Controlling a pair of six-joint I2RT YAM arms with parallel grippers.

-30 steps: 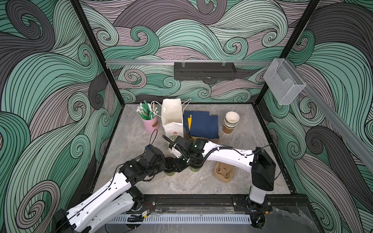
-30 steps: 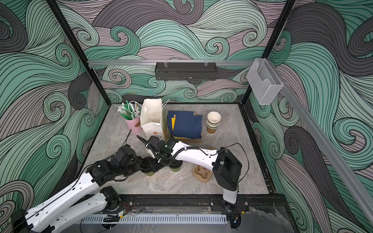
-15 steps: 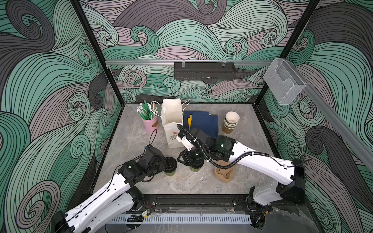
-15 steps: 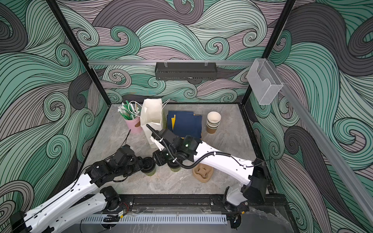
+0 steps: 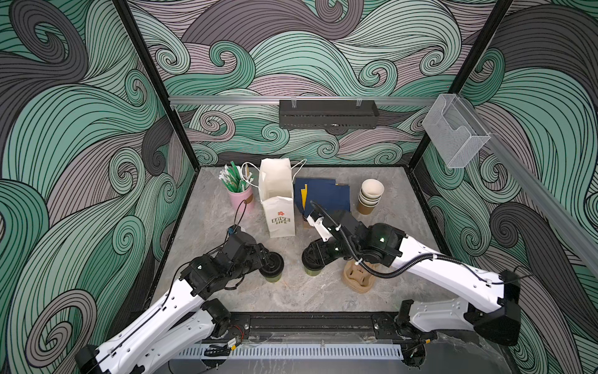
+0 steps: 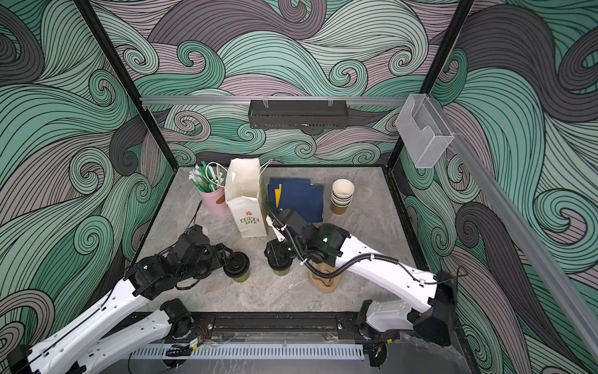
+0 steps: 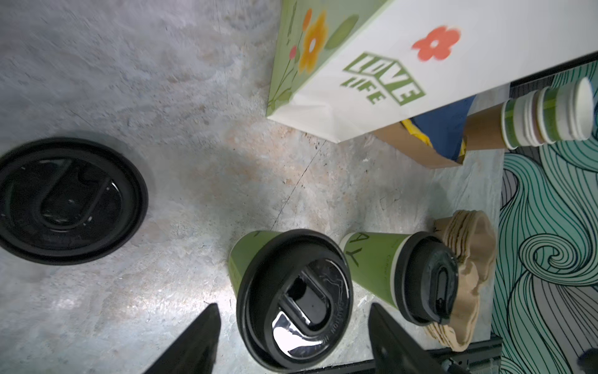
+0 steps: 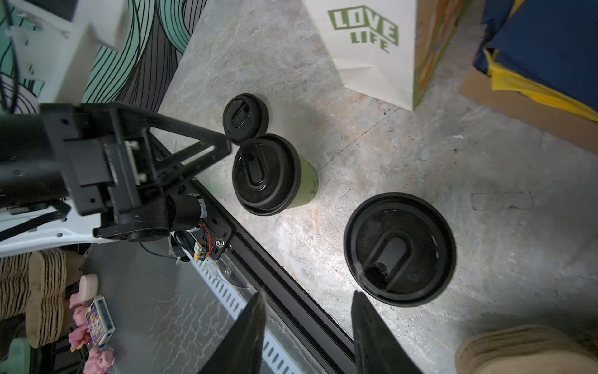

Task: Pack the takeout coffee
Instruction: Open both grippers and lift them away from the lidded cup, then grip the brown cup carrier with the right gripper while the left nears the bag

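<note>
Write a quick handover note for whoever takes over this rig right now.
Left tool: open, raised clear of the left cup, not gripping.
Right tool: open, empty, over the right cup.
Both cups stand lidded on the table, in front of the bag; carriers to their right.
Done: lids on.
To do: pack both cups.

you can read "love life" in green block letters on the near face of the white paper bag (image 5: 279, 223), below a small red flower (image 5: 280, 213), in both top views and both wrist views. in the left wrist view the right cup (image 7: 372, 272) shows large letters "ay" on its green side, plus fine script too small to read. on the left cup (image 7: 246, 259), the lid (image 7: 291, 307) has raised lettering that seems to say "caution".
</note>
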